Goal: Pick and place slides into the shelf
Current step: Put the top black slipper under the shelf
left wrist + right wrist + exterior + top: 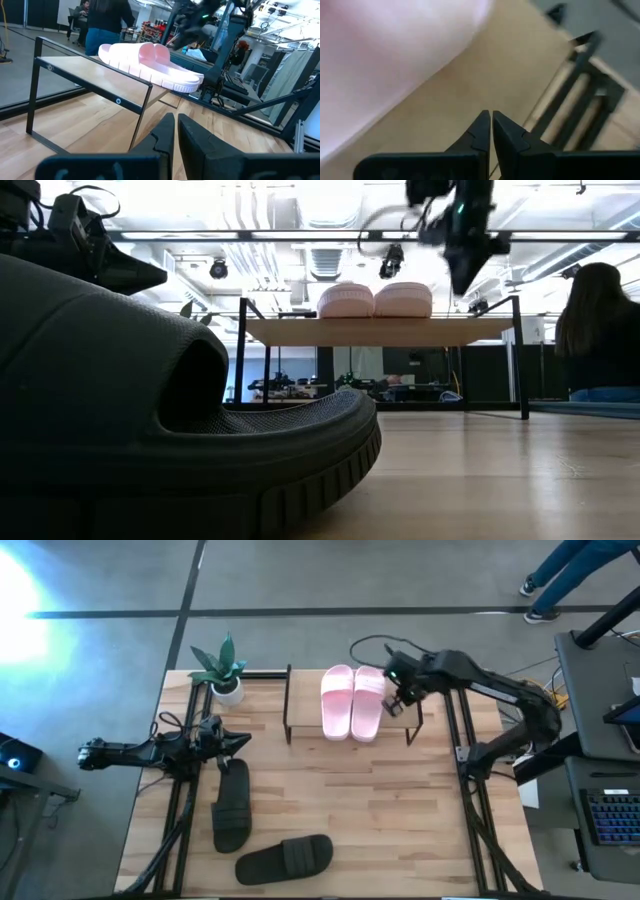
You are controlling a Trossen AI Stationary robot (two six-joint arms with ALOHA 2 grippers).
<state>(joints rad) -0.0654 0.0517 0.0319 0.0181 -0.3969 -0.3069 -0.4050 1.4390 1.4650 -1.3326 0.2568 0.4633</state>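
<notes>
- I take the shelf [300, 712] as my landmark: its light board sits at the far side of the table [400, 820], and both pink slides [352, 700] already lie on it side by side, touching, in its middle.
- My right gripper [398, 702] hangs above the shelf's right end, just beside the outer pink slide. Its wrist view shows the jaws pressed together with nothing between them, only the shelf board and a pink blur underneath.
- My left gripper [240, 743] hovers in front of the shelf's left end, near the potted plant [222, 668]. Its jaws are also clenched and empty.
- The two dark slides are not yet shelved. One [232, 804] lies lengthwise in front of the shelf, its near end just under the left gripper; the other [285, 858] lies crosswise farther out, near the table's front edge, close up against the low camera.
- I judge half the job done, with both ends of the shelf board free for the dark pair.
- These slides look like moulded foam: light, a bit springy, matte and grippy. I would take hold of the wide strap, or pinch a side edge of the sole, expecting it to flex and droop a little when lifted.
</notes>
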